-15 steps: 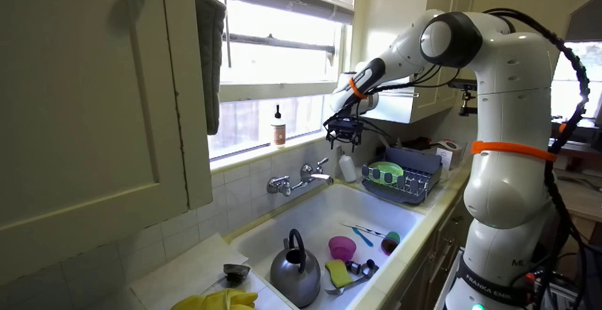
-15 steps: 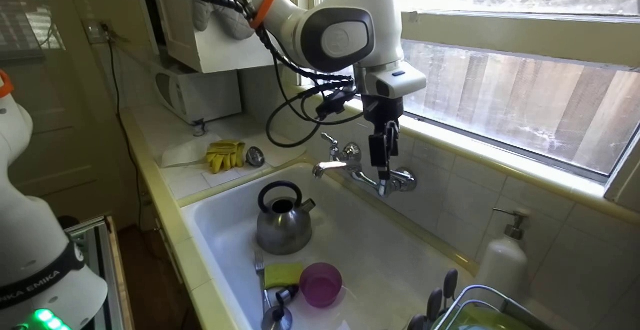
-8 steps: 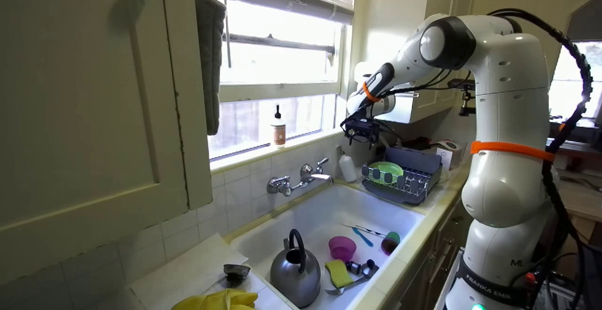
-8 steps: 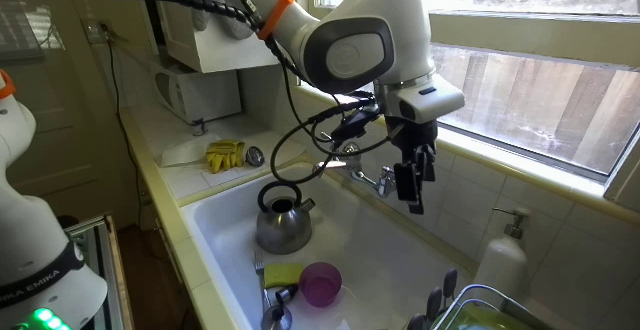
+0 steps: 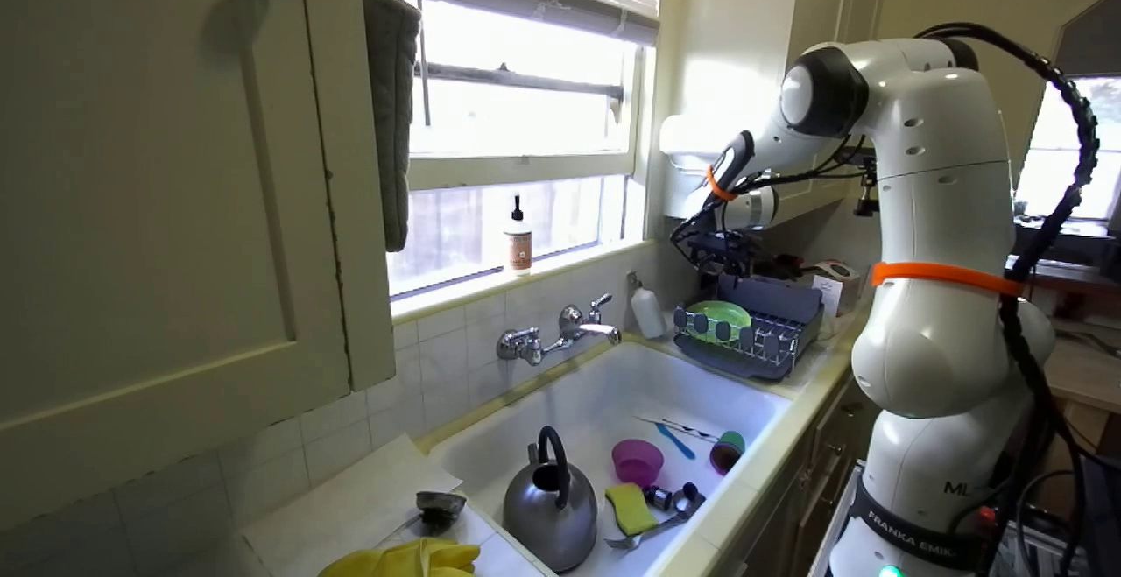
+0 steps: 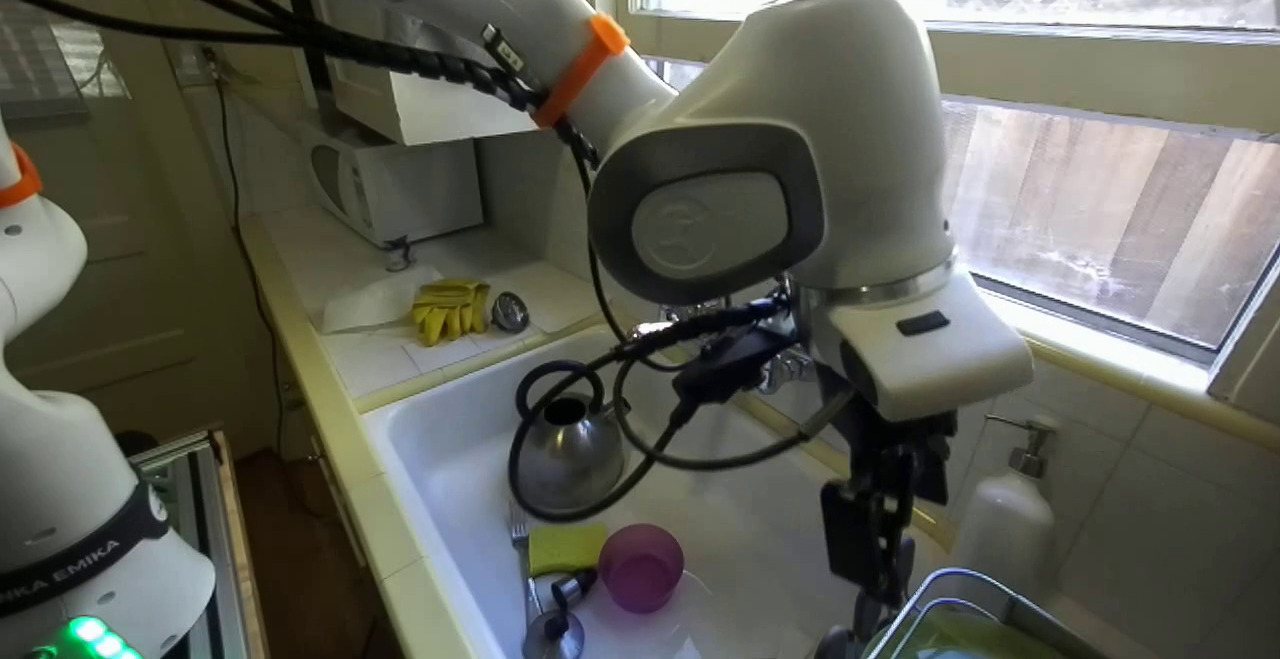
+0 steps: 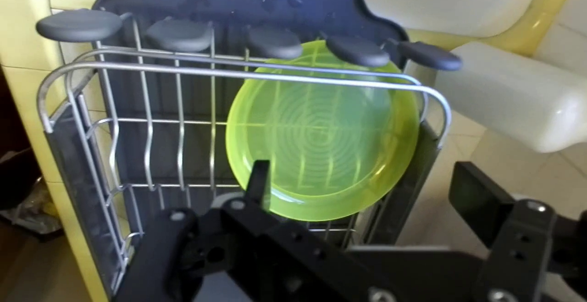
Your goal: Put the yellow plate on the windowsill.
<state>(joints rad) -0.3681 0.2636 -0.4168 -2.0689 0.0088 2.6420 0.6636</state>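
Observation:
The round translucent yellow plate rests inside the dish rack, under the upper wires at its utensil-handle side. It shows in both exterior views too, as a plate at the rack's near end and as a plate partly cut off. My gripper stands wide open above the rack, holding nothing. In the wrist view one finger overlaps the plate's rim; the opposite finger is beyond the rack over the counter. A white windowsill runs under the window, away from the gripper.
The dish rack stands beside the sink, with a white soap dispenser close to the gripper and the tiled wall. A pump bottle stands on the sill. The faucet, kettle and pink bowl are at the sink.
My gripper has travelled away from the faucet towards the dish rack and come down, staying open. The plate and the other objects have not moved.

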